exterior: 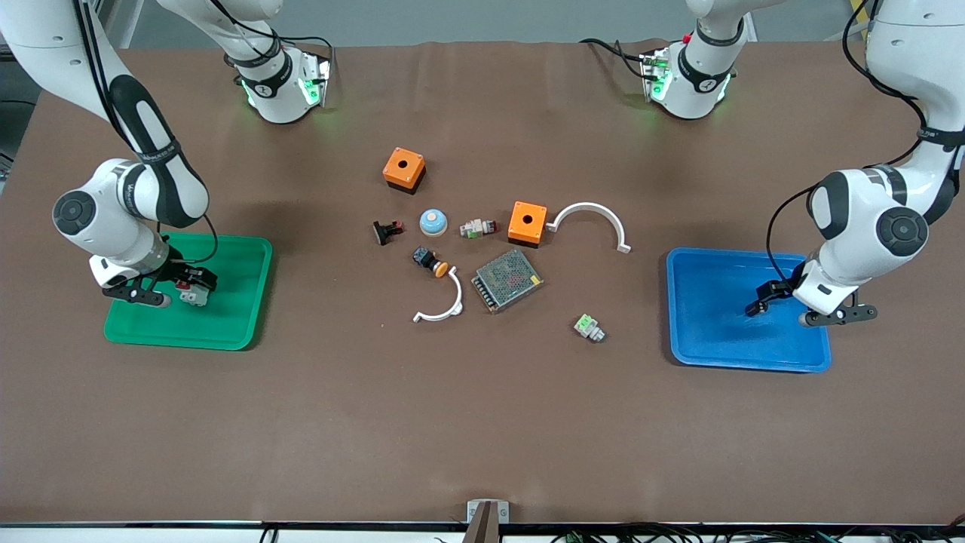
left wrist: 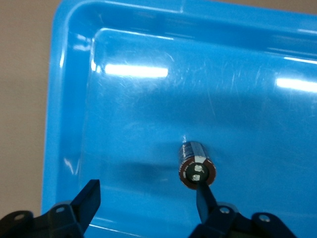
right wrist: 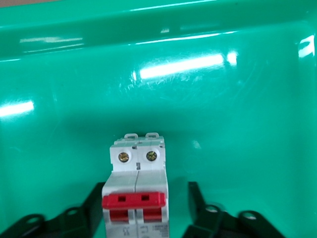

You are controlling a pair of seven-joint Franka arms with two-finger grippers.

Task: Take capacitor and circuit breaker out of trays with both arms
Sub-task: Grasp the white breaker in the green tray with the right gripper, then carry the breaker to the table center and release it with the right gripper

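Note:
The capacitor [left wrist: 196, 166], a tiny black cylinder with pale marks on its top, lies on the floor of the blue tray [left wrist: 148, 99]. My left gripper [left wrist: 148, 198] is open low over this tray [exterior: 724, 354], and one fingertip [left wrist: 204, 194] is above the capacitor. The capacitor is hidden in the front view. The white breaker [right wrist: 138, 183] with red levers rests in the green tray [right wrist: 198, 99]. My right gripper [right wrist: 144, 203] is open around the breaker [exterior: 192, 294], with a gap at one finger. In the front view it [exterior: 170, 290] is low over the green tray [exterior: 226, 332].
In the table's middle lie two orange boxes [exterior: 403, 167] [exterior: 527, 222], two white arcs [exterior: 595, 219] [exterior: 441, 305], a mesh-covered unit [exterior: 507, 280], a blue dome [exterior: 433, 222], a push-button [exterior: 430, 261], a black-and-red switch [exterior: 387, 231], an indicator piece [exterior: 479, 227] and a white-and-green connector [exterior: 589, 327].

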